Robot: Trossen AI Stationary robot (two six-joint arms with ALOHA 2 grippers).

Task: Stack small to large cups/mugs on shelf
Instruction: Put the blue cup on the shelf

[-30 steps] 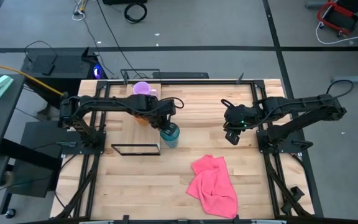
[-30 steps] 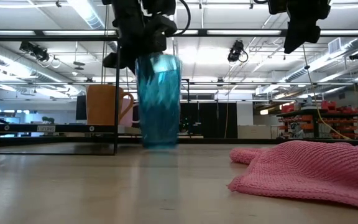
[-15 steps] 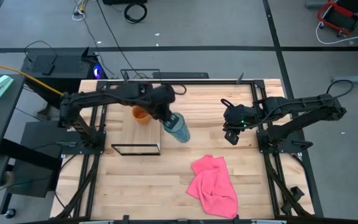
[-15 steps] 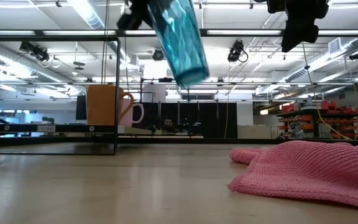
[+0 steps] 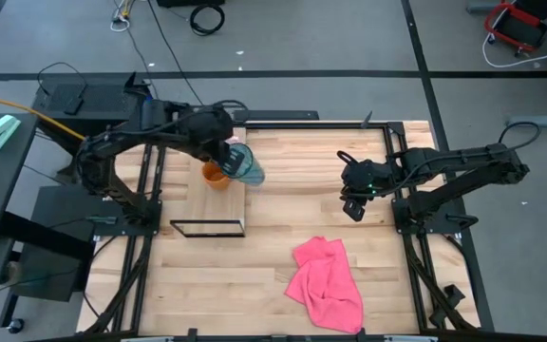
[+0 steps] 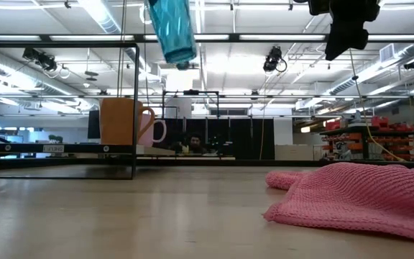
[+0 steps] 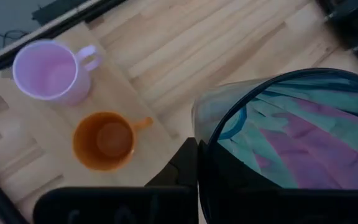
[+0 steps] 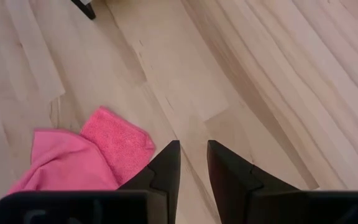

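Teal tumbler (image 5: pixel 244 164): clamped in left gripper (image 5: pixel 224 158), tilted, in the air over the shelf (image 7: pixel 120 93)
Orange mug (image 7: pixel 102 140): on shelf, beside purple mug (image 7: pixel 53 70)
Right gripper (image 8: pixel 192 163): fingers slightly apart, holding nothing, above table

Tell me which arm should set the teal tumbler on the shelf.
Left. Its claw already holds the teal tumbler in the air by the shelf; the right claw hangs empty across the table.

- The orange mug (image 5: pixel 216 175) and pale purple mug (image 7: pixel 52 70) fill one end of the shelf (image 7: pixel 143 134).
- The pink cloth (image 5: pixel 328 280) blocks the near bench (image 5: pixel 207 285).
- Bare bench lies between both arms.
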